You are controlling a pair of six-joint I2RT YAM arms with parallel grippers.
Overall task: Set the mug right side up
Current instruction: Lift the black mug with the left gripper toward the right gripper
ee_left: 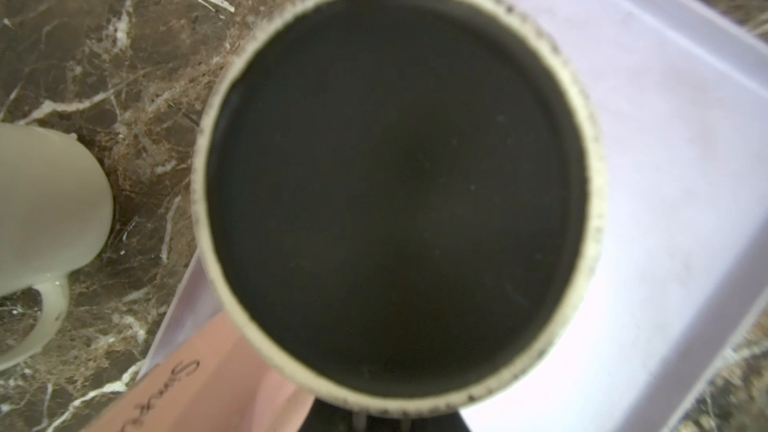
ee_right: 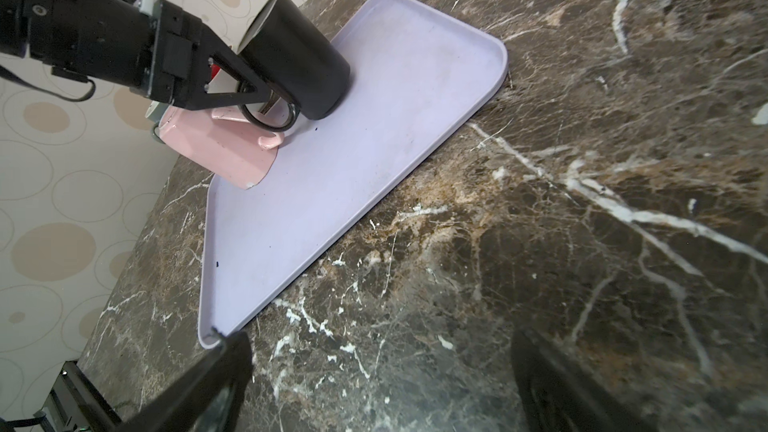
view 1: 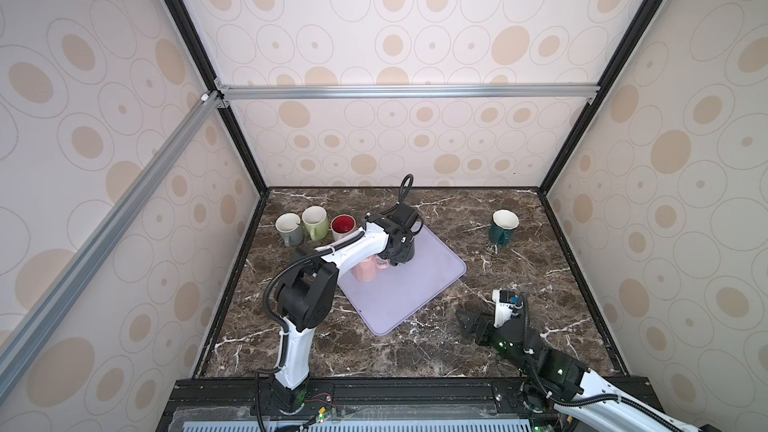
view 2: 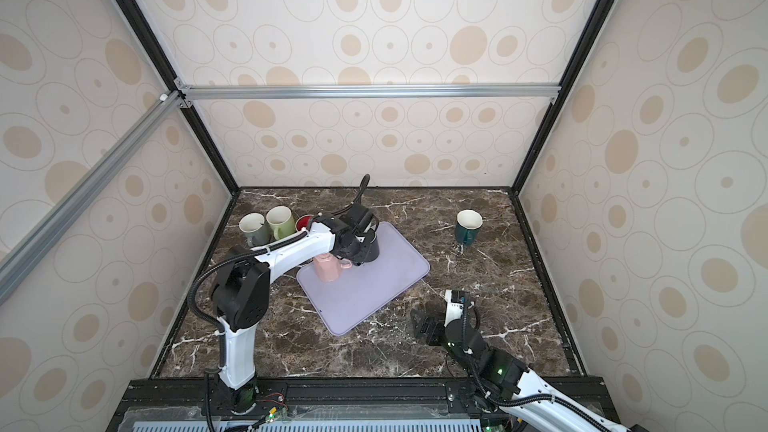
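The left claw [ee_right: 268,103] is pinching the handle of the black mug [ee_right: 299,60], its 2 fingers pressed onto the ring of the handle. The black mug is standing mouth-down on the lilac tray [ee_right: 374,139], near the tray's far left corner in both top views, and the left wrist view is looking straight down at its dark closed base within the pale foot rim. Whether its mouth is resting fully on the tray cannot be told.

A pink mug [view 1: 365,270] is sitting on the tray just beside the black one, closed end up, its handle pointing toward the black mug.

The right claw [ee_right: 380,388] is hanging low over the marble table [view 1: 415,351] near the tray's near corner, its fingers spread wide and gripping nothing.

3 mugs are standing in a row at the far left of the table: grey [view 1: 289,229], green [view 1: 315,222] and red-lined [view 1: 343,227]. 1 dark green mug [view 1: 503,226] is standing alone at the far right.
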